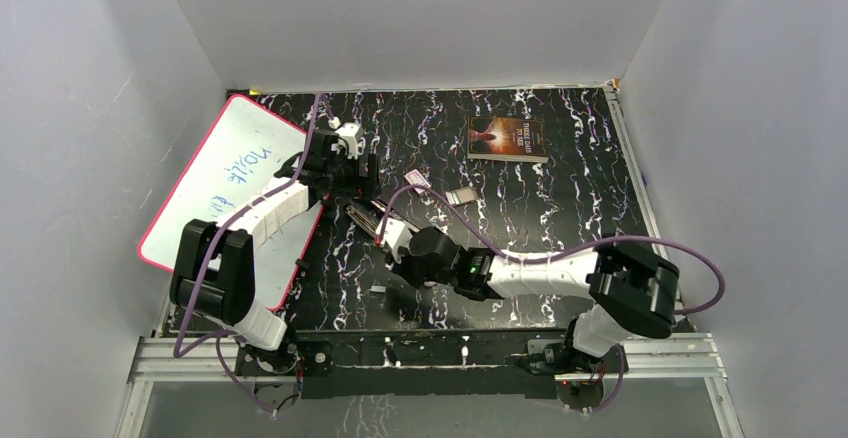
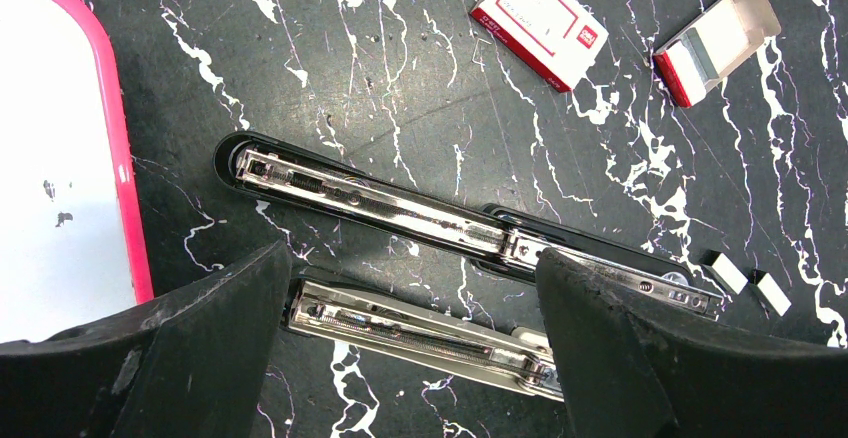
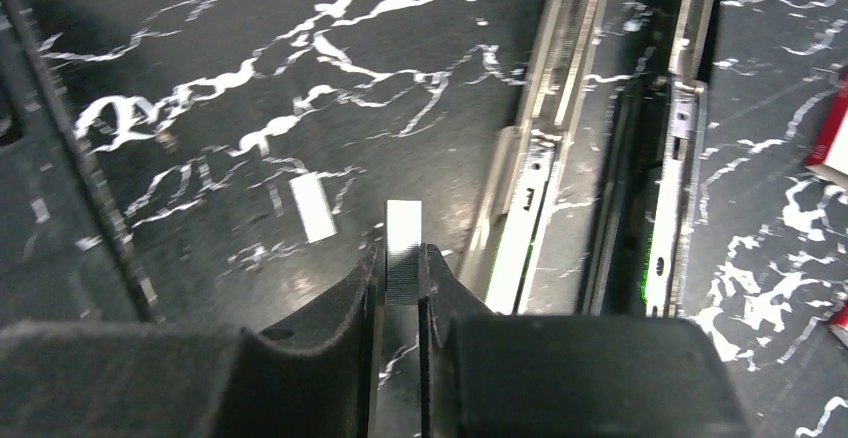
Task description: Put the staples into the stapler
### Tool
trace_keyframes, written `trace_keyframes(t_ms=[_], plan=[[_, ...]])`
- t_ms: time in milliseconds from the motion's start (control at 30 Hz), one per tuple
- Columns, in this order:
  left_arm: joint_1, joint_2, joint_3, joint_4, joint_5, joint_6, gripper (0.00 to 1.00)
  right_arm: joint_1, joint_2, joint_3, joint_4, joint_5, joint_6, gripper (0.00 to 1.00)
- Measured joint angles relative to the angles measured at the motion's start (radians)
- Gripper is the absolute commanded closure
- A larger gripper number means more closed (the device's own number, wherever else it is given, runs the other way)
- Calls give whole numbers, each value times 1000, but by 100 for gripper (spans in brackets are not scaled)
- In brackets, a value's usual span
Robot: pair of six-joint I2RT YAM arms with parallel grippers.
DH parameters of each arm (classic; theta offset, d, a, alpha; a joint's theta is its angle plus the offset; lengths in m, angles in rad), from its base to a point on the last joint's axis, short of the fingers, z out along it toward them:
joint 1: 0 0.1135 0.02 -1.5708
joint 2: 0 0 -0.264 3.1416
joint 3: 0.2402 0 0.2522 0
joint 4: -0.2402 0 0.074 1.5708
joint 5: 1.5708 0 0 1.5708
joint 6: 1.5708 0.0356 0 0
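Observation:
Two staplers lie swung open on the black marbled table, their long metal rails side by side. My left gripper (image 2: pixel 415 288) is open and hovers by the staplers' far end. My right gripper (image 3: pixel 402 263) is shut on one strip of the staples (image 3: pixel 403 228), holding it on end just left of the staplers' rails (image 3: pixel 545 158). Another strip (image 3: pixel 314 208) lies flat on the table to its left. In the left wrist view, two strips (image 2: pixel 728 273) lie past the staplers' right end. From above, both grippers meet at the staplers (image 1: pixel 375 220).
A closed red-and-white staple box (image 2: pixel 540 23) and an open one (image 2: pixel 715 43) lie beyond the staplers. A pink-rimmed whiteboard (image 1: pixel 230 178) leans at the left, close to the left arm. A book (image 1: pixel 507 139) lies at the back. White walls enclose the table.

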Motion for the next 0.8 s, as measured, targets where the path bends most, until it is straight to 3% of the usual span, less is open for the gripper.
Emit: trace_keyframes(t_ms=[367,700,800], plan=[[0,0,0,0,1,0,8,70,0,-87,-20,-166,-26,83],[0,0,4,0,1,0,8,100,73,-87,28,-154,-45,67],[0,0,4,-1,1,0,8,100,78,-89,32,-146,-44,58]])
